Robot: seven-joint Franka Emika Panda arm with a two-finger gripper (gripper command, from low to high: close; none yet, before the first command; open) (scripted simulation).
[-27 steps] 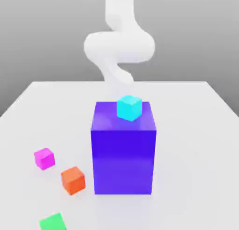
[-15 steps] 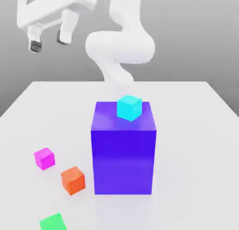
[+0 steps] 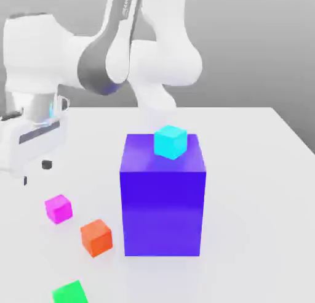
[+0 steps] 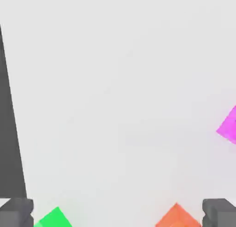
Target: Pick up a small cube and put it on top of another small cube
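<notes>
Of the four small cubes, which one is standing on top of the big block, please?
The cyan cube: it alone rests on the blue block.

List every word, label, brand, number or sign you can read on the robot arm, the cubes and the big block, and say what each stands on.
Dark lettering on the robot arm: too small and blurred to read.
No text can be seen on the cyan cube, magenta cube, orange cube, green cube or blue block.
</notes>
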